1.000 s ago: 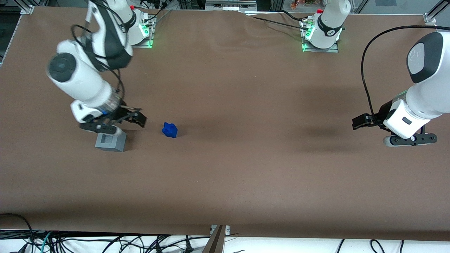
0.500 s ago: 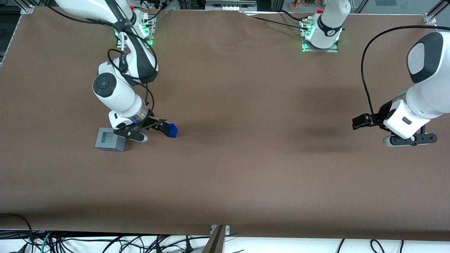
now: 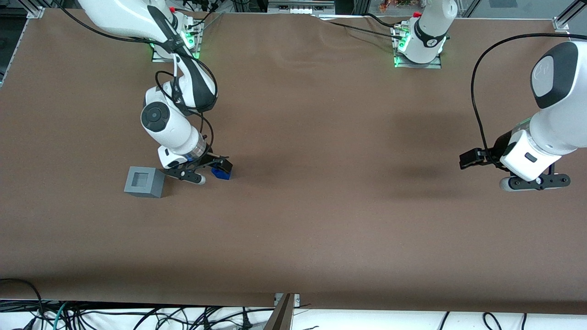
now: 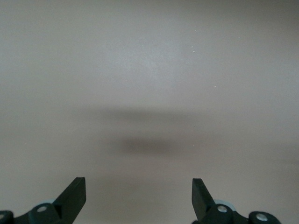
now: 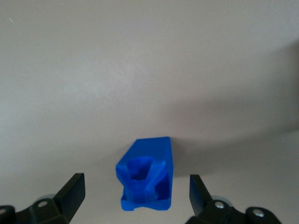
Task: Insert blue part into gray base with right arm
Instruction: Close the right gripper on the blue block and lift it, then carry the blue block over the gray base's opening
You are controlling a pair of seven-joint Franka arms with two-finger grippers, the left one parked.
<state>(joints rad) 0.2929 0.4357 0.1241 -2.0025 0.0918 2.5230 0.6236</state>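
The pincer (image 3: 215, 167) of the right arm (image 3: 169, 126) was low over the surface (image 3: 321, 206), directly above the blue part (image 3: 221, 173). Its two fingers (image 5: 70, 191) were spread wide, well apart from each other, and they held nothing. In the right wrist view the blue part (image 5: 145, 175) lay on the surface in the middle of the gap between the fingers, with free space on both sides, so it touched neither of them. The part seemed to lie on its side, with its long axis pointing away from the pincer and across the line on which the fingers close; an open hollow with a small rib inside faced the camera. I think the coming move needed only a short descent and then the closing, because the part was already centred.

The gray base (image 3: 144, 181) stood on the surface just beside the pincer, toward the working arm's end, with its square recess facing up and nothing in it. The insertion was not yet done.

The front view showed the base and the distance to it, which the right wrist view did not show. The right wrist view showed the gap on each side of the part, which the front view hid under the pincer.
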